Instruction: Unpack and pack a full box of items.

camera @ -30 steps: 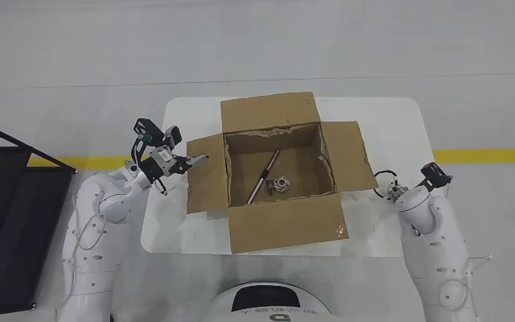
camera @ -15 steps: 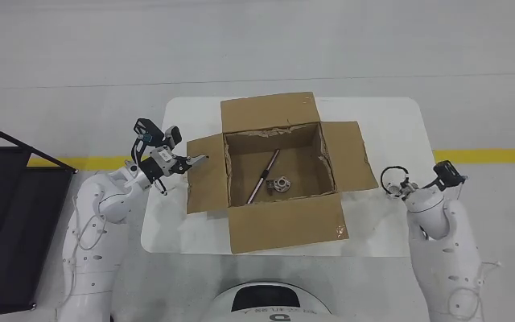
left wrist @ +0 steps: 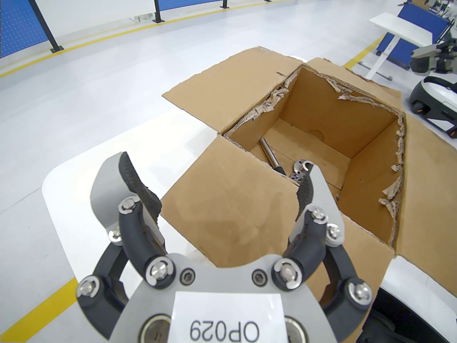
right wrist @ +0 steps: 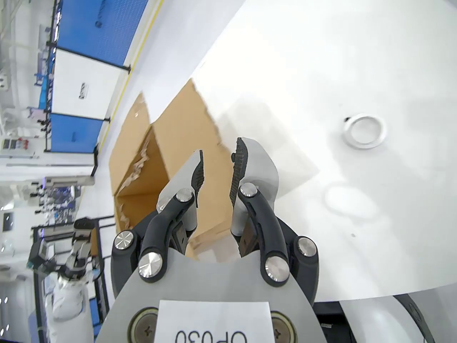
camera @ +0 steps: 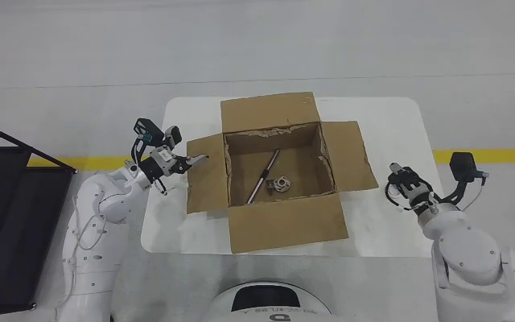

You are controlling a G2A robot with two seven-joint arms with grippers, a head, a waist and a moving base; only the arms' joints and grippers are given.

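An open cardboard box [camera: 269,113] stands in the middle of the white table [camera: 386,121], all four flaps folded out. On its floor lie a thin metal rod [camera: 263,177] and a small metal flange [camera: 279,184]; the left wrist view shows the rod [left wrist: 269,153] and the flange [left wrist: 299,168] past the box's left flap [left wrist: 242,205]. My left gripper [camera: 190,161] [left wrist: 217,169] hangs open just outside that flap, empty. My right gripper [camera: 400,184] [right wrist: 218,157] is over the bare table right of the box [right wrist: 171,133], fingers slightly apart with nothing between them.
A small white ring [right wrist: 365,130] lies on the table near the right gripper. A black frame [camera: 24,185] stands on the floor left of the table. Bare tabletop lies right of the box and along the near edge.
The right arm has swung outward to the right and turned its wrist, carrying its gripper slightly away from the box's right flap. The left arm has kept still.
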